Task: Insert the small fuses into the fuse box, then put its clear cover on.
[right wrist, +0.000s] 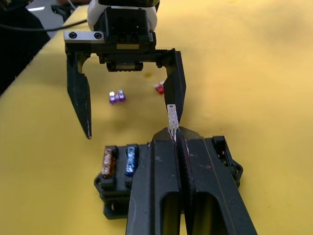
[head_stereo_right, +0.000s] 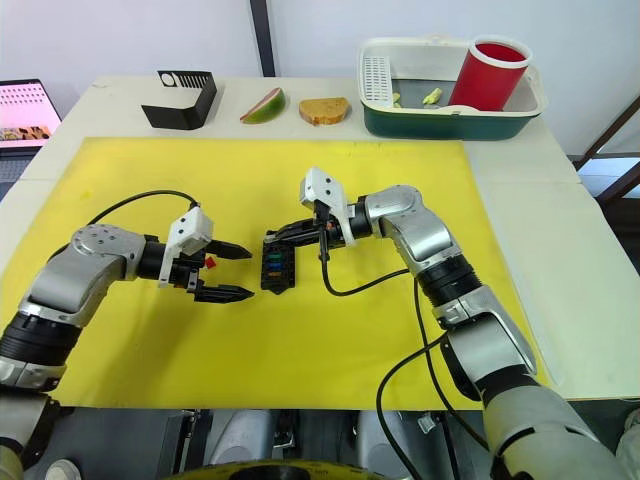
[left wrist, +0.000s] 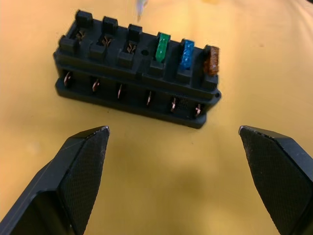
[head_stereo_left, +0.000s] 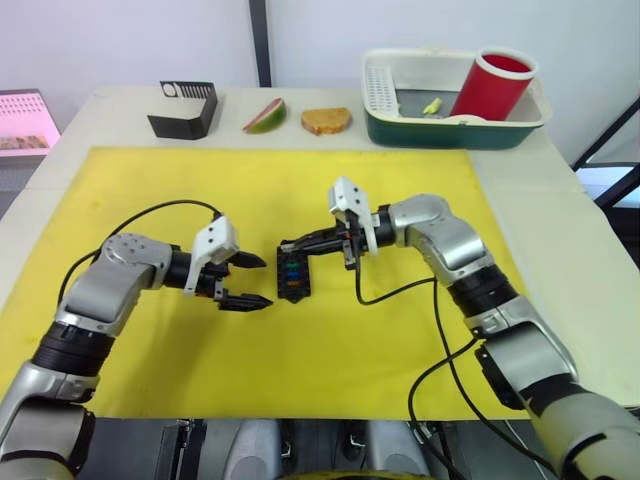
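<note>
The black fuse box (head_stereo_left: 293, 278) lies mid-mat, with green (left wrist: 162, 47), blue (left wrist: 187, 53) and orange (left wrist: 211, 60) fuses standing in three neighbouring slots; its other slots are empty. My right gripper (right wrist: 175, 132) hovers just over the box's far end, shut on a pale grey fuse (right wrist: 172, 117) that sticks out past its tips. My left gripper (head_stereo_left: 250, 281) is open, just left of the box and facing it, holding nothing. A purple fuse (right wrist: 116, 97) and a red fuse (head_stereo_right: 211, 262) lie loose on the mat by the left gripper. The clear cover is out of view.
The yellow mat (head_stereo_left: 300, 370) covers the table. Along the back edge stand a black slotted stand (head_stereo_left: 185, 108), a fruit slice (head_stereo_left: 266, 115), a bread piece (head_stereo_left: 326, 120) and a green-and-white basin (head_stereo_left: 450, 128) holding a red cup (head_stereo_left: 495, 85).
</note>
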